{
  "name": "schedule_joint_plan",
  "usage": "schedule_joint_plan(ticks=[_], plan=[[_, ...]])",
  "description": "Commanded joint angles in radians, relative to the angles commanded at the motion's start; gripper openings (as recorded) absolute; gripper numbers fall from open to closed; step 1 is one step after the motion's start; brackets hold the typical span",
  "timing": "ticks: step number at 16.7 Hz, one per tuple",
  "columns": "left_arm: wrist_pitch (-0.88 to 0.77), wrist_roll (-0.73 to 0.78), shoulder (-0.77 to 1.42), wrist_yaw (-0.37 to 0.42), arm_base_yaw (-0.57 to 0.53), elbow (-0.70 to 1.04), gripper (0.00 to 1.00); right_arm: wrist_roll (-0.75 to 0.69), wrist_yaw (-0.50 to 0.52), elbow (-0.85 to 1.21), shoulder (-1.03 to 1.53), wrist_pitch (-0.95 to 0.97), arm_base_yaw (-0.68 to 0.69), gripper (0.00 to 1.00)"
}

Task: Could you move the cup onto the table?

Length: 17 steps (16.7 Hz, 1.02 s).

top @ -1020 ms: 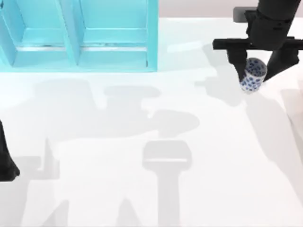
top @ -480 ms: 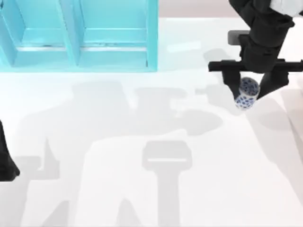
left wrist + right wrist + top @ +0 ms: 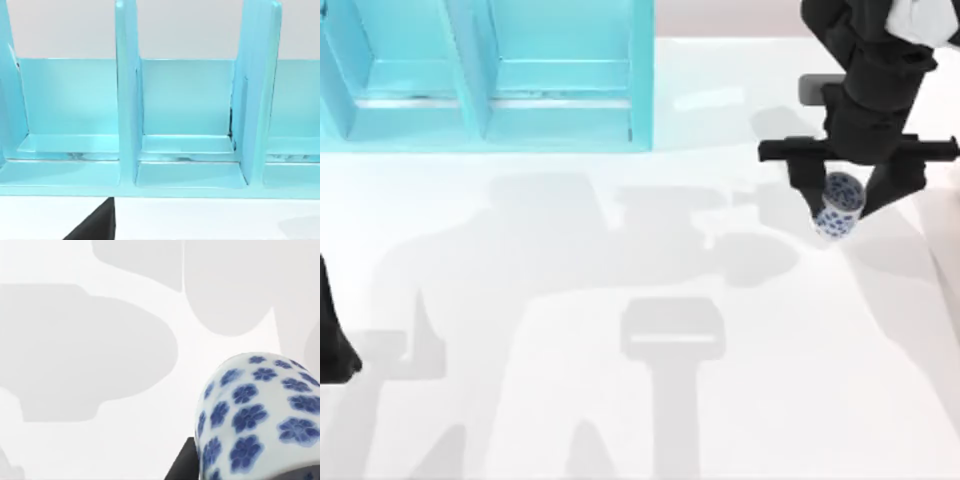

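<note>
Right gripper (image 3: 842, 205) is clamping the cup (image 3: 840, 205) between its fingers, holding it above the table (image 3: 620, 400) toward the right side, well clear of the shelf (image 3: 485, 75). The step in hand appears to be the carry or descent toward placement; the next move calls for lowering until the cup's base is meeting the surface, then releasing. The table is lying flat, white and glossy, crossed by arm shadows. Left arm (image 3: 332, 335) is sitting parked at the left edge; its finger state cannot be told.
</note>
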Motion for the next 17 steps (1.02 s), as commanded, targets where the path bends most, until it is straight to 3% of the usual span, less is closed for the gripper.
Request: schedule_joint_plan(ticks=[11, 17], plan=[[0.0, 0.0, 0.0, 0.0, 0.0, 0.0, 1.0, 0.0, 0.0, 0.0, 0.0, 0.0, 0.0, 0.98], [0.0, 0.0, 0.0, 0.0, 0.0, 0.0, 1.0, 0.0, 0.0, 0.0, 0.0, 0.0, 0.0, 1.0]])
